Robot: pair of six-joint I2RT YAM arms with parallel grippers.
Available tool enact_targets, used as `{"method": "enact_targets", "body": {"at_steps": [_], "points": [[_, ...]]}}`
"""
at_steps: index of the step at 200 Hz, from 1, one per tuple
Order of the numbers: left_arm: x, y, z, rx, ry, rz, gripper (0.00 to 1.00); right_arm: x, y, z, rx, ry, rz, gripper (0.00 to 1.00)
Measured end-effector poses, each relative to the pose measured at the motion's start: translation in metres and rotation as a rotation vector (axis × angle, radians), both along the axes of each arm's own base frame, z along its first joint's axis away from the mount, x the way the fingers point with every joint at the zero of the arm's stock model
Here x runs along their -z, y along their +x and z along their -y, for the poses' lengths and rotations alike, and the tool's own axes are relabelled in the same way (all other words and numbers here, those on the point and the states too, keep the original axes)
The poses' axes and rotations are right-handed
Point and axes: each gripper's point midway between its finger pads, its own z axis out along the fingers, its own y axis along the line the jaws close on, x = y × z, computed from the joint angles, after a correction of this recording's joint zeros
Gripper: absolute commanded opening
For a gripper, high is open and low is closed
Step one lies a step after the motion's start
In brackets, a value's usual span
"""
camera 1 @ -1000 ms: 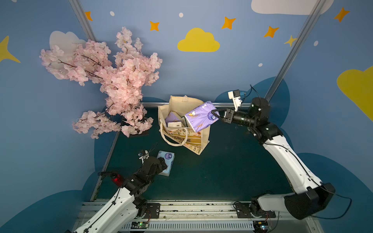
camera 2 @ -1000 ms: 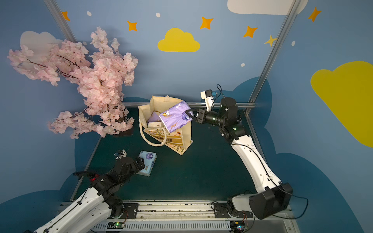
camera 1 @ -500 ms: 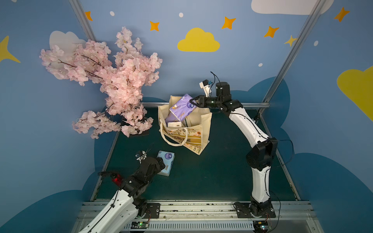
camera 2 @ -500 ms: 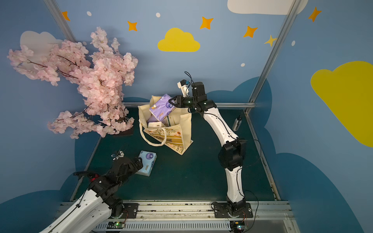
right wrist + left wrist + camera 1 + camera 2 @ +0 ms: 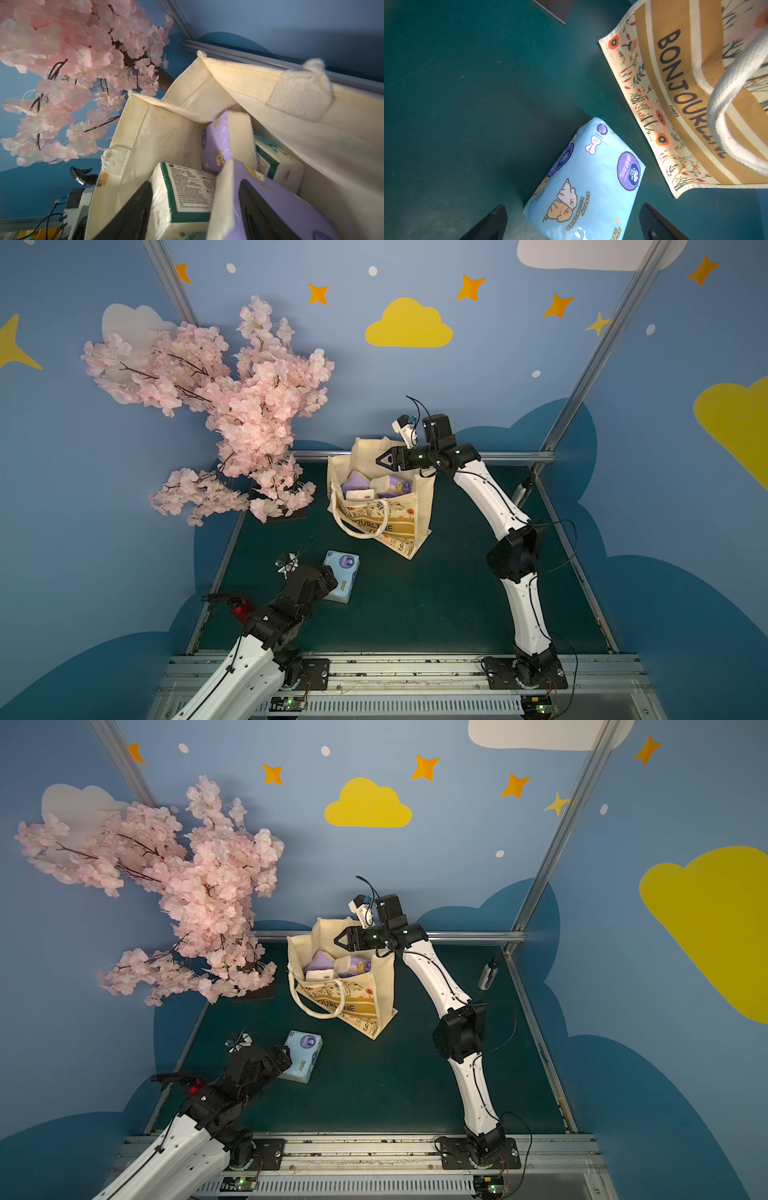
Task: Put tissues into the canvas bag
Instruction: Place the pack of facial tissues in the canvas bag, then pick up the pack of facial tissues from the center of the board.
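The canvas bag [image 5: 399, 526] [image 5: 361, 1006] stands open at the back of the green mat, with several tissue packs inside. Over its mouth hangs my right gripper [image 5: 379, 460] [image 5: 337, 940] [image 5: 194, 187], open and holding nothing. Just under its fingers a purple pack [image 5: 280, 209] lies loose on a white pack with a green label [image 5: 187, 191]. A second purple pack [image 5: 216, 143] stands deeper in the bag. A light blue pack [image 5: 343, 576] [image 5: 303, 1056] [image 5: 587, 182] lies on the mat near the front left. My left gripper [image 5: 328, 577] [image 5: 573, 220] is open astride its near end, fingers clear of it.
A pink blossom tree [image 5: 232, 418] on a dark base plate [image 5: 286, 514] stands left of the bag, its branches reaching close to the bag's rim. A metal bottle [image 5: 487, 975] stands at the mat's back right edge. An aluminium rail [image 5: 498, 456] runs behind the bag.
My right arm swung left from beside the bag to above its mouth, then opened. The purple pack it held has dropped into the bag. The left arm has moved only slightly, back and to the left.
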Motion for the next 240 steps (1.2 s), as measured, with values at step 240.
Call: {"method": "enact_targets", "body": {"at_steps": [240], "points": [[0.045, 0.03, 0.03, 0.187, -0.1, -0.145, 0.96, 0.019, -0.185, 0.143, 0.172, -0.135, 0.198, 0.85]]}}
